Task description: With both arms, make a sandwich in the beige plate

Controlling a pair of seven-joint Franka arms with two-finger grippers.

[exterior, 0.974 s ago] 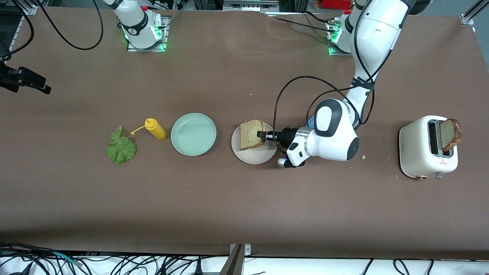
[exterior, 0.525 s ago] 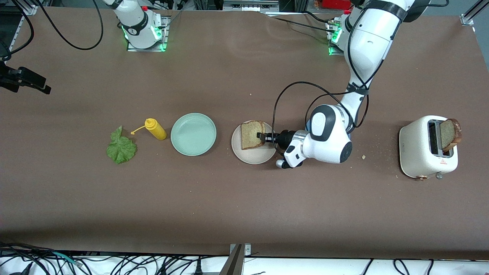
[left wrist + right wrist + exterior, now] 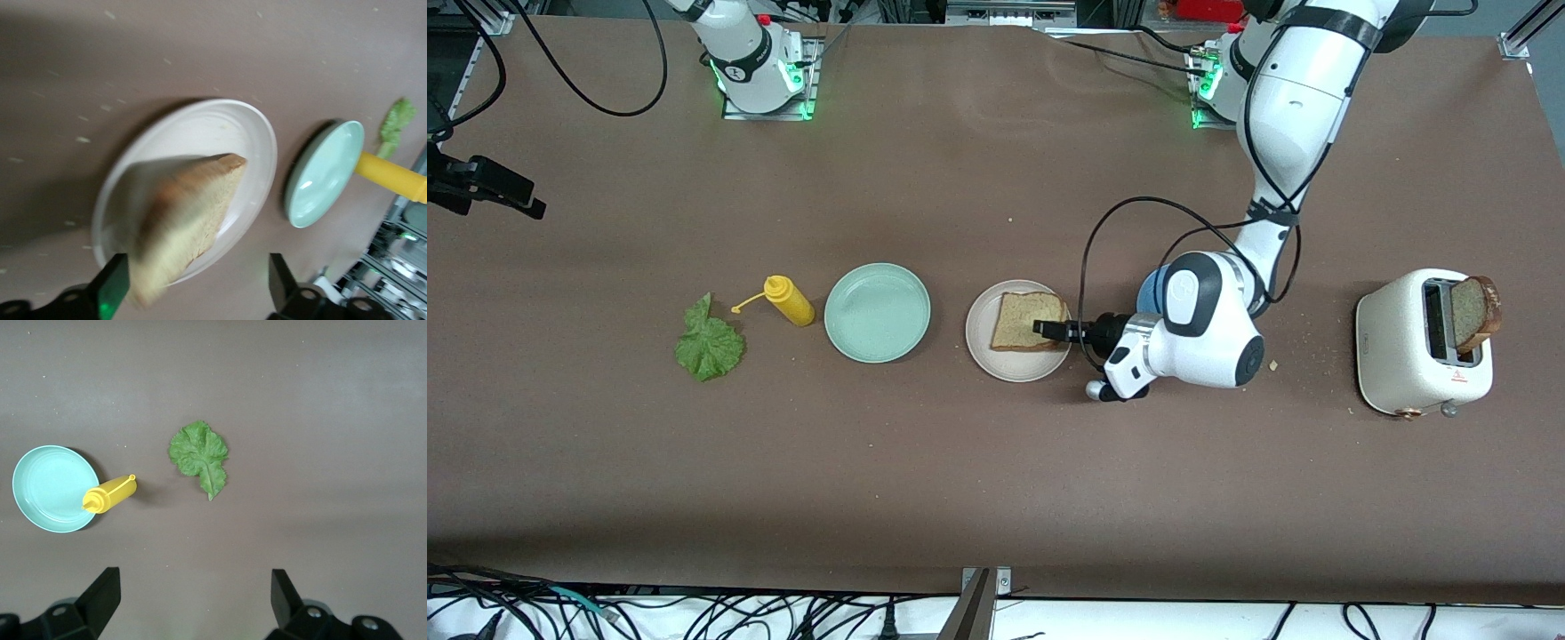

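Toast (image 3: pixel 1029 322), just let go, is dropping at a tilt onto the beige plate (image 3: pixel 987 351), near the middle of the surface, with its edge toward the left arm's end close to the rim. Going across the front view from the right arm's end: a lettuce leaf (image 3: pixel 709 345) lies flat on the surface, a yellow squeeze bottle (image 3: pixel 789 300) lies just beside it, then comes a mint plate (image 3: pixel 877 312), then the beige plate with the toast. The left gripper (image 3: pixel 1051 328) sits low over the beige plate's rim at the toast's edge, its jaws spread apart in the left wrist view, one finger (image 3: pixel 112 292) at either side of the slice and not clamping it. Partly hidden under the left arm's wrist is a blue plate (image 3: pixel 1149 289). Toward the left arm's end stands a white toaster (image 3: pixel 1409 351) with a second slice (image 3: pixel 1473 311) sticking up out of its slot. The right gripper (image 3: pixel 193 600) waits high over the leaf (image 3: pixel 199 456) and bottle (image 3: pixel 111 495), jaws spread wide and holding nothing.
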